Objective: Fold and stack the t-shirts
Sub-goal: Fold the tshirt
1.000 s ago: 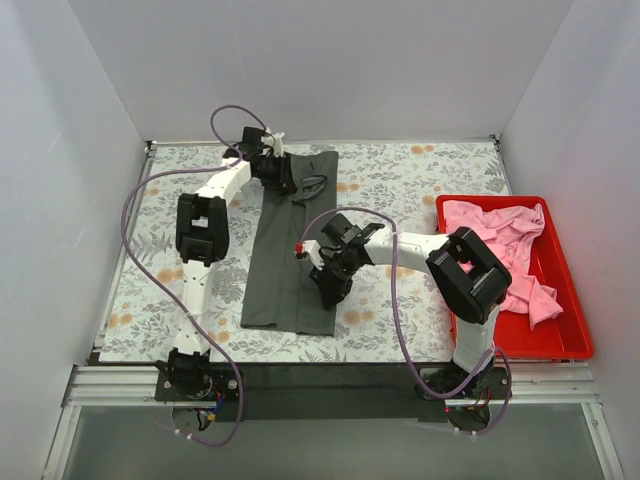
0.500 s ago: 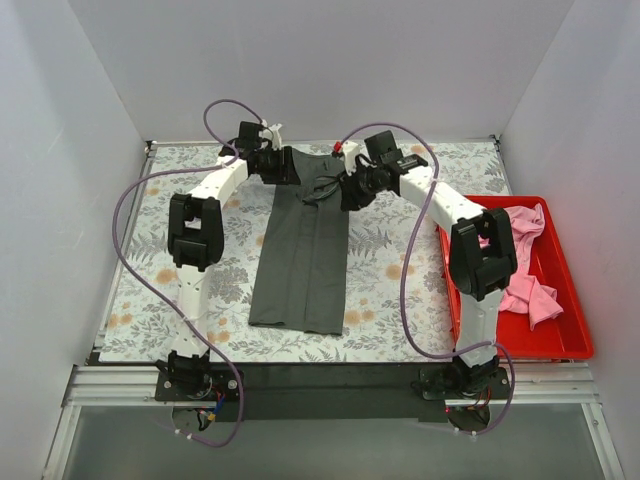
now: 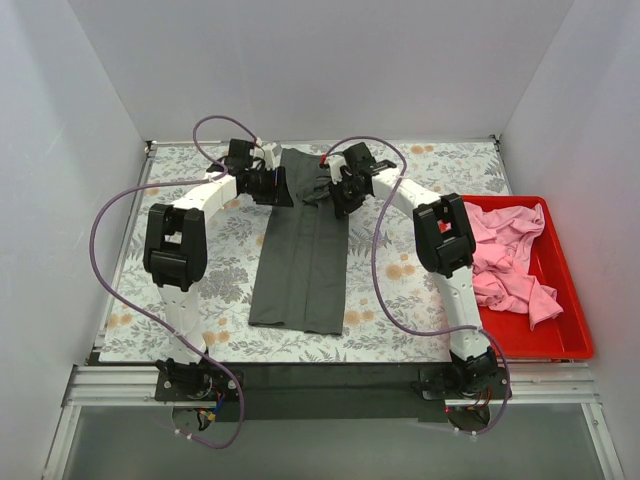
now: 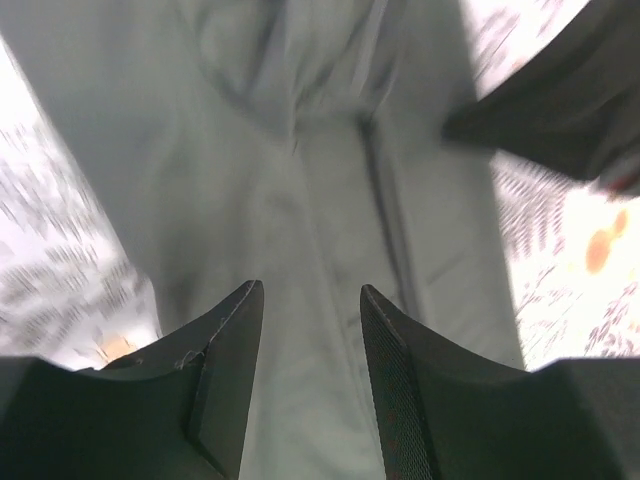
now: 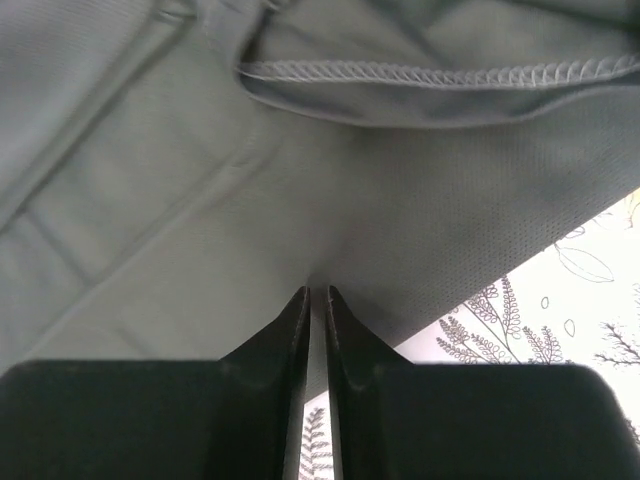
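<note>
The dark charcoal t-shirt [image 3: 303, 255] lies folded into a long strip down the middle of the floral table cloth. My left gripper [image 3: 277, 186] is open over the shirt's far left part, with grey cloth [image 4: 300, 180] under and between its fingers [image 4: 225, 340]. My right gripper [image 3: 337, 196] is at the shirt's far right edge, jaws shut on a pinch of the grey cloth [image 5: 330, 210] just below a stitched hem [image 5: 430, 75]. The pink t-shirts [image 3: 507, 255] lie crumpled in the red tray.
The red plastic tray [image 3: 572, 345] stands at the right edge of the table. The floral cloth [image 3: 190, 290] shows on both sides of the shirt. My right gripper's dark body [image 4: 560, 90] shows at the top right of the left wrist view. White walls close in three sides.
My right arm has swung from the shirt's near right part to its far right edge and shut on it. My left arm has stayed at the far left edge, elbow shifted left.
</note>
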Controlling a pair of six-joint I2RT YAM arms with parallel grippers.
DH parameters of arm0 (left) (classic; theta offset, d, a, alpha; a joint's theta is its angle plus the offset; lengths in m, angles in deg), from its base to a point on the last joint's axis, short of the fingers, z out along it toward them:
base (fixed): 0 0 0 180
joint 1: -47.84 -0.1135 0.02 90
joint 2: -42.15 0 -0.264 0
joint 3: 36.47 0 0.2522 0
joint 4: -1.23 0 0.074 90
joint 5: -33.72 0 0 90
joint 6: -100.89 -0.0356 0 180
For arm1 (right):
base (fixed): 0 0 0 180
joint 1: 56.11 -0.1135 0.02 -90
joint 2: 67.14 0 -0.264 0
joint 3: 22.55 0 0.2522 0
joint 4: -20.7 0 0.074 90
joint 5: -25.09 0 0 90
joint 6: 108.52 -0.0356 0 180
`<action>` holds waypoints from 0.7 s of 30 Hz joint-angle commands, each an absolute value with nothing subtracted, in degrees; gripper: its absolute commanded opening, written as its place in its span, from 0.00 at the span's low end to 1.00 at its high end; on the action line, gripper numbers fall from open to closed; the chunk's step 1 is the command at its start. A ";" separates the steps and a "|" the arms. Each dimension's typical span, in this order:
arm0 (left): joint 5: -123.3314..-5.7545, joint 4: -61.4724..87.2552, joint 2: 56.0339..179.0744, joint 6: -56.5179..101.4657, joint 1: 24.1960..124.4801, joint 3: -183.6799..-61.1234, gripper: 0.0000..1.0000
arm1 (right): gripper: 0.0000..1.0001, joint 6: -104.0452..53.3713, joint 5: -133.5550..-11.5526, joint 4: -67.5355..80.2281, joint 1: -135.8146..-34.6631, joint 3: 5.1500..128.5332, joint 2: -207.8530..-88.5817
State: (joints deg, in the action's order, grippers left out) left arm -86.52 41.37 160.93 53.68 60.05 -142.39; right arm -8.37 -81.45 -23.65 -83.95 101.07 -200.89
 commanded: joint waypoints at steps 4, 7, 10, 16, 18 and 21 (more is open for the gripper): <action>-87.48 39.96 156.14 53.35 60.06 -135.93 0.42 | 0.12 -9.29 -74.24 -23.64 -83.54 106.25 -204.59; -85.20 39.17 157.97 53.96 59.88 -136.36 0.41 | 0.11 -10.08 -73.17 -23.47 -82.57 108.36 -206.61; -84.14 39.08 160.88 55.10 59.18 -139.34 0.41 | 0.10 -10.09 -71.68 -23.56 -81.69 110.20 -208.28; -84.67 39.34 168.18 57.39 58.56 -145.24 0.41 | 0.10 -9.91 -71.33 -23.29 -80.46 114.59 -211.36; -84.32 39.51 170.29 57.56 58.47 -146.99 0.41 | 0.10 -9.65 -70.98 -23.20 -80.37 115.74 -212.15; -84.23 40.48 172.92 58.44 57.95 -149.71 0.40 | 0.10 -9.56 -70.54 -22.85 -79.93 118.12 -213.65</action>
